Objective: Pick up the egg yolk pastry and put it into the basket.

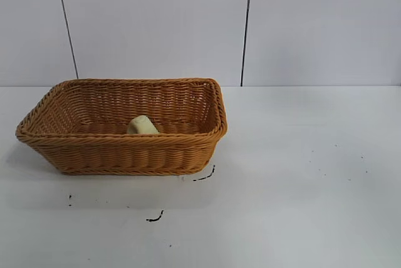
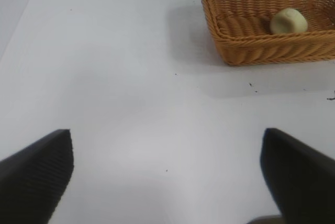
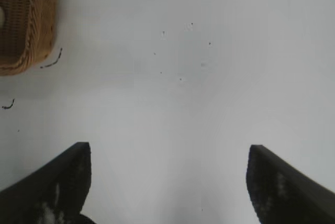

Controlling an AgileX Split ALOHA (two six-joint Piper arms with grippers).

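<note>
1. We see the pastry lying inside the basket, on its floor near the front wall, roughly mid-length.
2. The basket stands on the white table, toward the left side in the exterior view, with a few dark marks on the table just in front of it.
3. Our left gripper hangs over bare table with its fingers spread wide and nothing between them; the pastry lies well apart from them, in the basket beyond.
4. Our right gripper is likewise spread wide over bare table, gripping nothing; only a corner of the basket shows far off to one side, well apart from its fingers.
</note>
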